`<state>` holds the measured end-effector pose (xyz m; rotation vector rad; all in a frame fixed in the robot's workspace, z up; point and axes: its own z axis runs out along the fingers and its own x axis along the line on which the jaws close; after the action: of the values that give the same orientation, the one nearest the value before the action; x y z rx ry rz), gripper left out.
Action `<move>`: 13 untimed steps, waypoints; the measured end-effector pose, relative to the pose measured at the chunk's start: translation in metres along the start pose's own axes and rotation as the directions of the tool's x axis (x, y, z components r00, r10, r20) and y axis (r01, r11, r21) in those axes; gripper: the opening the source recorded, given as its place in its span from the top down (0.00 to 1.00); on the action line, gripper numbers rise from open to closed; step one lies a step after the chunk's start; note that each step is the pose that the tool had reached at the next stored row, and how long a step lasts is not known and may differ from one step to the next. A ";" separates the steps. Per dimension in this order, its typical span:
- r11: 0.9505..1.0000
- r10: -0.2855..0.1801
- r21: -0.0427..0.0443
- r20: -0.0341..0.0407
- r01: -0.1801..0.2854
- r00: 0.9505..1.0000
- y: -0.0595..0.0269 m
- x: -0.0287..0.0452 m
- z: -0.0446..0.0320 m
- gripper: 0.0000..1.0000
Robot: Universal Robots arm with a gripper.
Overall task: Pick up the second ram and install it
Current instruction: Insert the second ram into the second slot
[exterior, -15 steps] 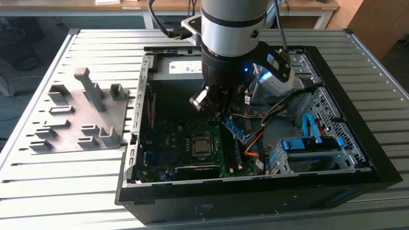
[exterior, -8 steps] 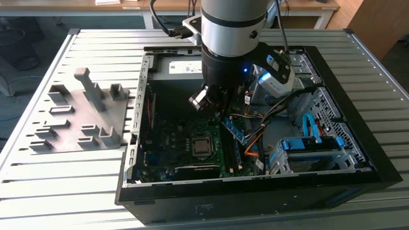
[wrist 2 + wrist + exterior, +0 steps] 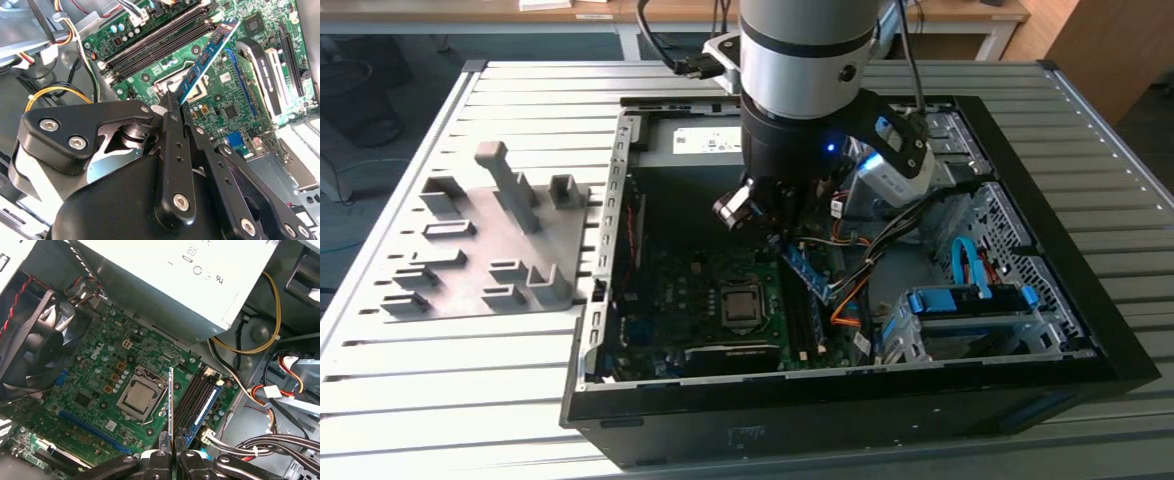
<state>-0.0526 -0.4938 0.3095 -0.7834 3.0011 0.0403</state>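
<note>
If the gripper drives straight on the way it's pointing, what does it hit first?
Probably the motherboard: the gripper clamps the second ram, whose free edge leads, aimed between the CPU socket and the memory slots. Depth unclear.

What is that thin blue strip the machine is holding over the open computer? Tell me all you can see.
It is a memory stick, a long, thin, flat blue board carrying small dark chips. The tool pinches it near one end; nothing else seems to touch it. It hangs tilted above the green main board inside the open case, not yet in a slot.
</note>
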 end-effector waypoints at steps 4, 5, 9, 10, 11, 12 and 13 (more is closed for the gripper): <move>1.000 0.020 0.001 0.000 -0.020 1.000 0.0000 0.0000 0.0001 0.86; 1.000 0.026 0.001 0.000 -0.026 1.000 0.0000 0.0000 0.0002 0.86; 0.999 0.050 0.003 0.001 -0.050 0.999 0.0000 0.0000 0.0003 0.86; 0.998 0.056 0.003 0.001 -0.056 0.998 0.0000 0.0000 0.0004 0.86; 0.998 0.062 0.003 0.001 -0.062 0.998 0.0000 0.0000 0.0004 0.86; 0.998 0.068 0.004 0.001 -0.068 0.998 0.0000 0.0000 0.0004 0.86; 0.997 0.074 0.004 0.001 -0.074 0.997 0.0000 0.0000 0.0005 0.86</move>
<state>-0.0526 -0.4938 0.3091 -0.6719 3.0275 0.0365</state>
